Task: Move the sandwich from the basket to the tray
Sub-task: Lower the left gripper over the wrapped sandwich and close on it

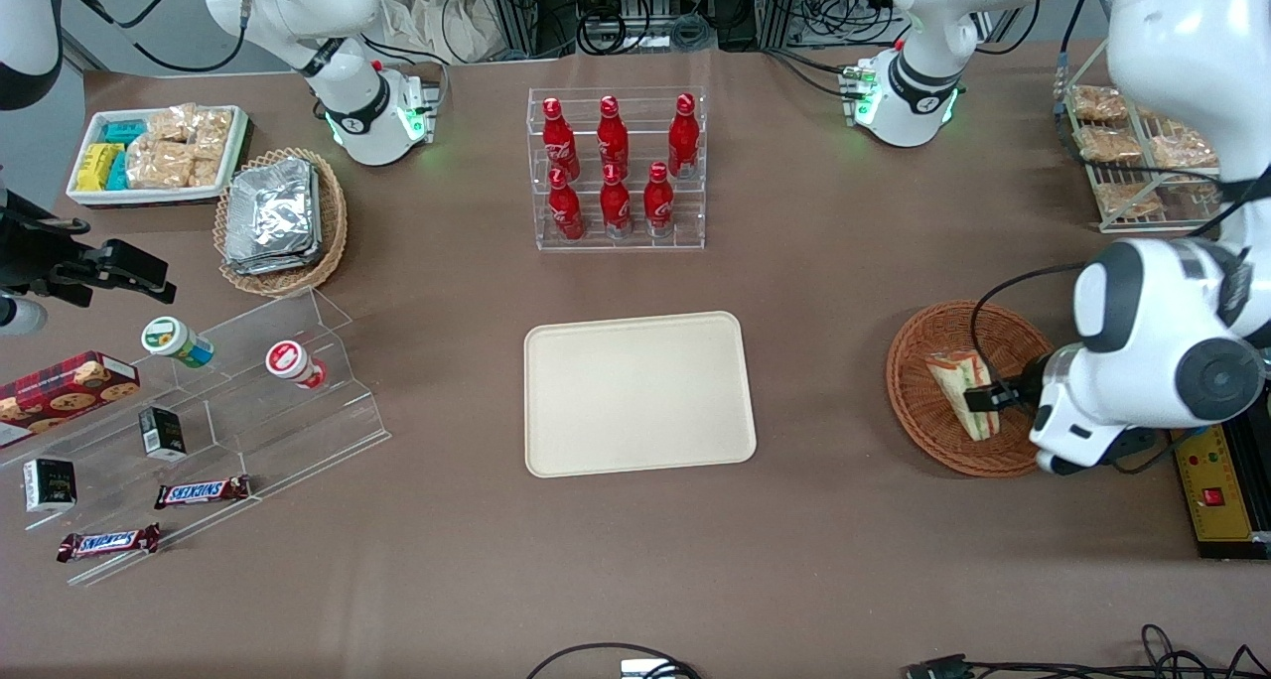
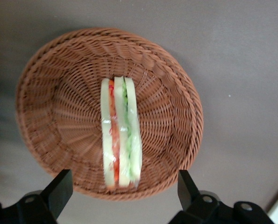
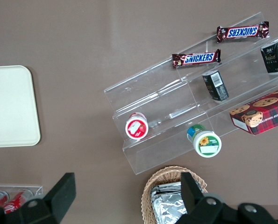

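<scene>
The sandwich [image 1: 961, 391] stands on edge in the reddish-brown wicker basket [image 1: 918, 361], toward the working arm's end of the table. Its pale bread and its red and green filling face up in the left wrist view [image 2: 120, 135], near the middle of the basket [image 2: 59, 107]. My left gripper [image 1: 988, 398] hangs open well above the basket, over the part of the sandwich nearer the front camera. From the wrist, the gripper [image 2: 122, 181] has its two black fingers [image 2: 59, 186] spread wide to either side of the sandwich's end, touching nothing. The cream tray [image 1: 635, 393] lies bare at mid-table.
A clear rack of red bottles [image 1: 618, 168] stands farther from the front camera than the tray. A wire rack of snack packets [image 1: 1132, 153] and a yellow control box [image 1: 1216, 480] flank the basket. A tan basket of foil packets [image 1: 281, 217] and an acrylic snack stand [image 1: 228, 401] lie toward the parked arm's end.
</scene>
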Robot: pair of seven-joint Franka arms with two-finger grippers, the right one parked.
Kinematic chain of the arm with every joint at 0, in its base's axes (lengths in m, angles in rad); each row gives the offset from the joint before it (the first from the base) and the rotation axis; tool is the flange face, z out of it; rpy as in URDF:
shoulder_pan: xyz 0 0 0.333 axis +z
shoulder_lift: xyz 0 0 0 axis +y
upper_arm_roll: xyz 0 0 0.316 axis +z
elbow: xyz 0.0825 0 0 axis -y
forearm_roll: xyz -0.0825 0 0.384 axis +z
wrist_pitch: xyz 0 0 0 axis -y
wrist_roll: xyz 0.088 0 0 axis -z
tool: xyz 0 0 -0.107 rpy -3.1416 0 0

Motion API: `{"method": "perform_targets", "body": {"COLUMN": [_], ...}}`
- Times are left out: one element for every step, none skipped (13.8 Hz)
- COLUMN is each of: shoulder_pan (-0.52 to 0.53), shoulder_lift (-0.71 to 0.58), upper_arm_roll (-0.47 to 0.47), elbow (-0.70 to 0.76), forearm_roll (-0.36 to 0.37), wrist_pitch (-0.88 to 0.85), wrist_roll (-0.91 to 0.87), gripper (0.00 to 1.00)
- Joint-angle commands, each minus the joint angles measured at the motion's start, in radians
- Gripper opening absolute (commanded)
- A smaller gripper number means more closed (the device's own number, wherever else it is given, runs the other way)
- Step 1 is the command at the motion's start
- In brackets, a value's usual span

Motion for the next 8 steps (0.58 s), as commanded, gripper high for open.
{"method": "perform_targets", "body": {"shoulder_pan": [0.013,0.022,0.026,0.028,0.033,0.036,0.036,0.04], "shoulder_lift": [-0.01,-0.01,-0.01,-0.013,-0.013,-0.013,-0.012,-0.01], "upper_arm_roll": [-0.003,-0.003,-0.003,-0.003,-0.003,-0.003,-0.003,-0.003], "elbow": [-0.125,-0.17,-0.212,-0.242,-0.262,-0.272,-0.275,-0.276], "forearm_roll": [0.004,0.004,0.004,0.004,0.006,0.006,0.006,0.006], "wrist_pitch": [0.145,0.199,0.245,0.284,0.307,0.316,0.316,0.316], "wrist_roll": [-0.028,-0.035,-0.036,-0.036,-0.036,-0.036,-0.036,-0.036], "gripper": [0.99,0.99,0.99,0.99,0.99,0.99,0.99,0.99]}}
